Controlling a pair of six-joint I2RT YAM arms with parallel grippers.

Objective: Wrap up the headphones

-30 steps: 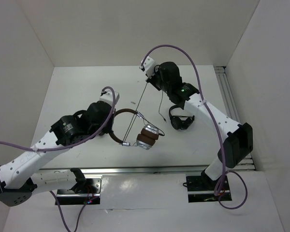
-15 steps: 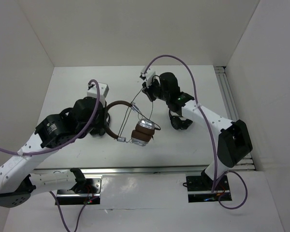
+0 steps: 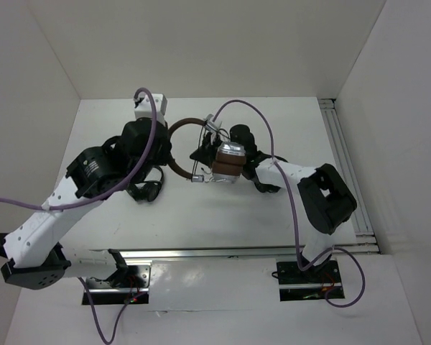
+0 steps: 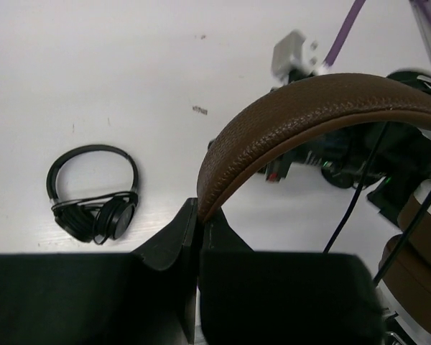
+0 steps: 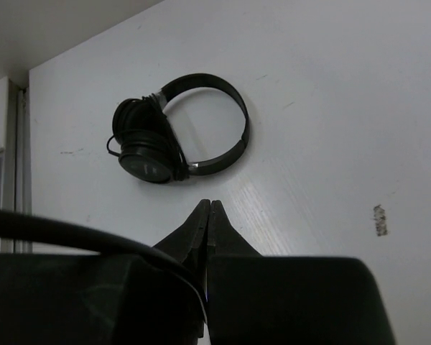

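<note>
Headphones (image 3: 228,159) are held at the stiff headband (image 4: 294,115) by the clamped left gripper (image 4: 199,223), and the thin, limp cable (image 5: 72,230), likely easily tangled, is pinched by the right gripper (image 5: 208,215).

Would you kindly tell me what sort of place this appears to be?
Likely a robotics lab test cell: plain white walls box in a white table, an aluminium rail runs along its near edge, and brown headphones serve as props.
</note>
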